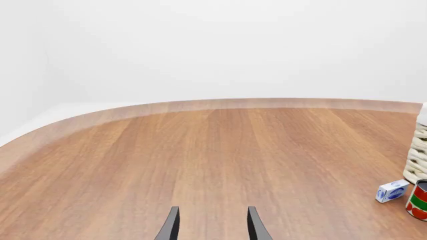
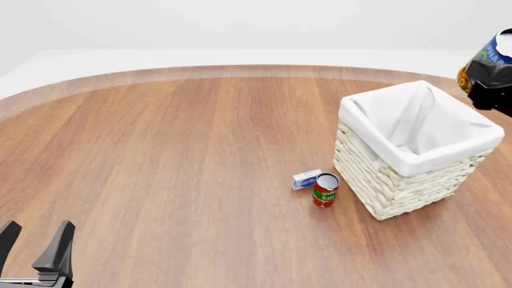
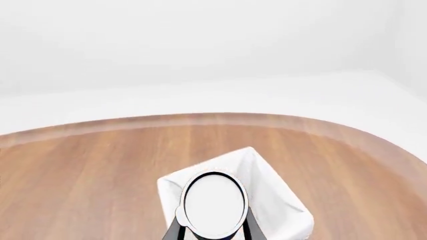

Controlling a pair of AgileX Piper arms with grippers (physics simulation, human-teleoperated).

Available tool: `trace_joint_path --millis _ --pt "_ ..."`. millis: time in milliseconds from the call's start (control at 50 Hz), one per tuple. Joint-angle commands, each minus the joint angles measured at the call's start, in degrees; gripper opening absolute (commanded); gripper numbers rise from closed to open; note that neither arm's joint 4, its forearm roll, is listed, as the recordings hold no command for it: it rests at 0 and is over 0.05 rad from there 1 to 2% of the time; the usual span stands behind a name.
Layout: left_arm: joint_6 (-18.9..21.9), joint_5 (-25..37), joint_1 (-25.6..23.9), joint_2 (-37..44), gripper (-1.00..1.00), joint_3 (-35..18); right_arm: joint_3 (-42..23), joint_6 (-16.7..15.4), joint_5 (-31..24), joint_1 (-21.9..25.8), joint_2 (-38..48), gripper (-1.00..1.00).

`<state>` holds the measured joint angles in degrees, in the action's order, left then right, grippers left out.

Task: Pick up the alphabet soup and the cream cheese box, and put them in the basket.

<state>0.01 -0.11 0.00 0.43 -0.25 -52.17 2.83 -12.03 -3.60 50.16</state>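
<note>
- Right gripper (image 3: 212, 235) clamped on alphabet soup (image 2: 485, 60), held high, over the basket (image 2: 416, 165).
- Left gripper (image 2: 36, 249) spread wide, empty.
- Cream cheese box (image 2: 306, 179) sat beside the red can (image 2: 325, 189).
- Could've clipped the rim if dropped off-centre.

Two cans, the alphabet soup (image 2: 490, 57) and a red-green can (image 2: 325, 189), one cream cheese box (image 2: 306, 179), one basket (image 2: 412, 147).

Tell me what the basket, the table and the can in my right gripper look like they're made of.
The basket: cream woven wicker, ribbed strands showing on its walls, with a matte white cloth lining folded over the rim. The table: wood-look brown top with lengthwise grain, satin rather than glossy; solid or veneer can't be told. The alphabet soup, held in the right gripper: probably metal, with a pale flat top, dark rim and printed label.
</note>
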Motion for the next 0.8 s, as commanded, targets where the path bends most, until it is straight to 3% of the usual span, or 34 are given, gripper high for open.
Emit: trace_joint_path --millis 20,160,260,800 --pt "0.0 0.0 0.0 0.0 1.0 0.0 -1.23 2.98 1.39 0.69 4.84 -1.0" --pt "-0.01 0.0 -0.01 0.0 1.0 0.0 -2.46 3.48 1.39 0.55 7.52 -1.0" --pt "-0.01 0.0 -0.01 0.01 1.0 0.0 -2.76 5.76 1.51 1.06 9.54 -1.0" --pt "-0.01 0.0 0.0 0.0 1.0 0.0 -3.42 7.45 3.82 3.24 16.94 -1.0"
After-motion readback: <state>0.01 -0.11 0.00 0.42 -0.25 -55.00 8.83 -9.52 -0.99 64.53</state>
